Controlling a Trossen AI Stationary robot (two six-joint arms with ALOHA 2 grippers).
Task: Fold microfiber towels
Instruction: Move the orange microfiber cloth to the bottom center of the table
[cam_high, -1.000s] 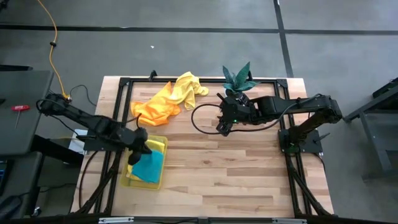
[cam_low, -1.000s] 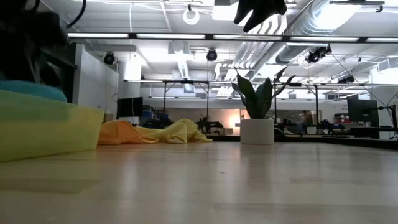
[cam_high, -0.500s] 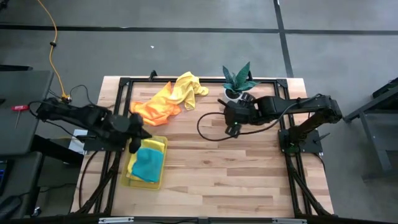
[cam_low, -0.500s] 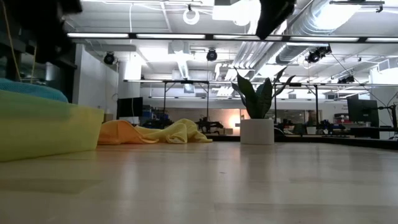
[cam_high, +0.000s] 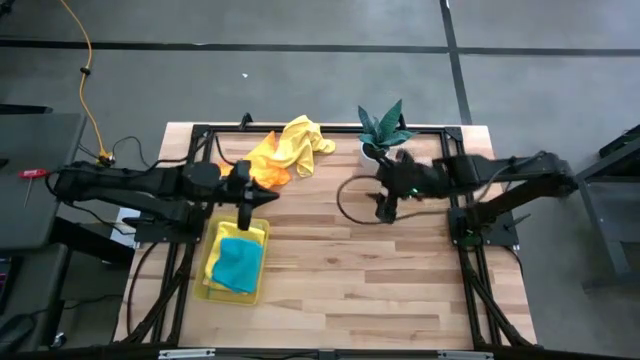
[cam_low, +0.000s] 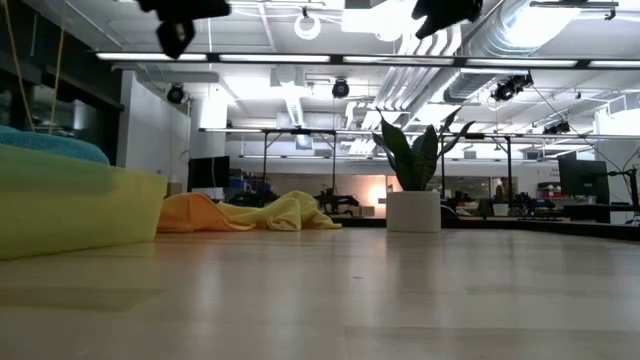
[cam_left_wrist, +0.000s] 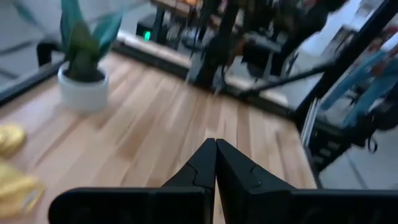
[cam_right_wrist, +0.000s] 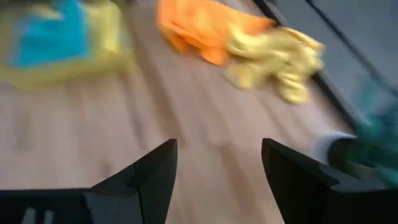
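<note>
The left gripper (cam_high: 243, 203) is hanging above the tabletop (cam_high: 350, 270), over the far edge of the tray (cam_high: 213, 283), with its fingers (cam_left_wrist: 205, 167) pressed together and holding nothing. The right gripper (cam_high: 385, 210) is hovering right of centre, just near of the plant (cam_high: 383, 127), with its fingers (cam_right_wrist: 155, 171) partly open and empty.

A teal towel (cam_high: 238, 265) is lying folded in the tray at the left side, its long axis running near to far, on top of a yellow towel (cam_high: 256, 232) whose edge is showing at the far end. An orange towel (cam_high: 258, 172) and a second yellow towel (cam_high: 297, 145) are lying crumpled at the far edge, touching each other; together they are stretching from left to right and slightly farther, the orange one on the left and the yellow one toward the plant. In the low view both are showing as one low heap (cam_low: 250, 212) left of the plant pot (cam_low: 414, 211).
</note>
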